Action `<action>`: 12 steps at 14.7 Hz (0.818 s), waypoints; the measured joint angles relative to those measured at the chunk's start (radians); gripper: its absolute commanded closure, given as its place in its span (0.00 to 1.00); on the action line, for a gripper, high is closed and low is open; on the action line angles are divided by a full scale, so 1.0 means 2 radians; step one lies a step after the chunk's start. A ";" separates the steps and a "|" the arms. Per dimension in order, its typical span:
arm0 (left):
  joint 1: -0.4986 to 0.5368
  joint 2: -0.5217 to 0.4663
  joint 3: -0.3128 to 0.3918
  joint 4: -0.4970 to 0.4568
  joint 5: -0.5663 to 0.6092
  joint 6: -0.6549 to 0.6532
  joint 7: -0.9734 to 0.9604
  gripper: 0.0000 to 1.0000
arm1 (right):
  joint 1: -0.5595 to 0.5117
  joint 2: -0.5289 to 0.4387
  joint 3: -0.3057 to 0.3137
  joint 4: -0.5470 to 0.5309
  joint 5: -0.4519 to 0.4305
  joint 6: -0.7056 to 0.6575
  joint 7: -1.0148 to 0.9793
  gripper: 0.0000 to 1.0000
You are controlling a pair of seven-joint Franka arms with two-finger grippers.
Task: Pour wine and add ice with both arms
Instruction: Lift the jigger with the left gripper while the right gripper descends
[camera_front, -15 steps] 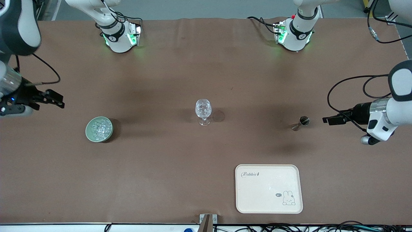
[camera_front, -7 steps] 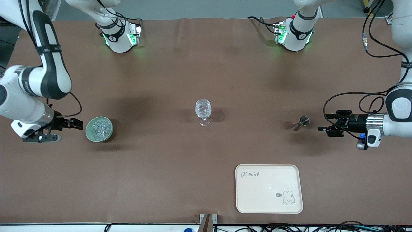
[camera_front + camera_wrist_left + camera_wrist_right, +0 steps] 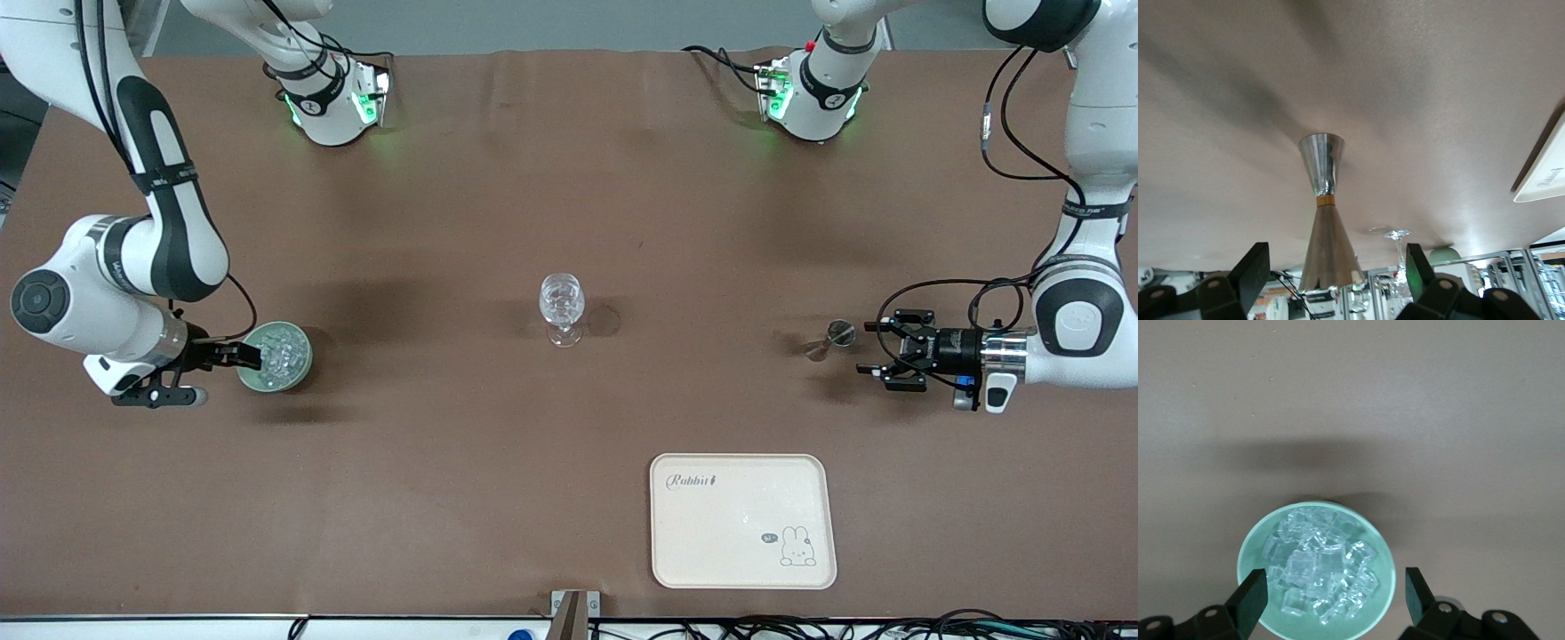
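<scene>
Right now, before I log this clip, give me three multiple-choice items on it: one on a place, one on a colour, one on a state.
1. Where is the ice?
A. In the bowl
B. On the tray
C. Loose on the table

2. What colour is the bowl?
A. Red
B. Pale green
C. Black

3. How is the left gripper?
A. Shut on the jigger
B. Holding the wine glass
C. Open beside the jigger

Key: 1 A, the lumps fill the bowl in the right wrist view. 2 B, its rim shows pale green. 3 C, its fingers stand apart, short of the jigger.
</scene>
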 measured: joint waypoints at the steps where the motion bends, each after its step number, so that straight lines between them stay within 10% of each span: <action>1: 0.000 0.005 0.000 0.000 -0.003 0.000 -0.003 0.11 | 0.001 0.003 0.000 0.000 0.003 0.002 0.000 0.10; 12: 0.002 0.058 0.000 0.001 -0.044 0.000 -0.007 0.25 | 0.010 0.022 0.001 -0.035 0.004 0.058 0.001 0.24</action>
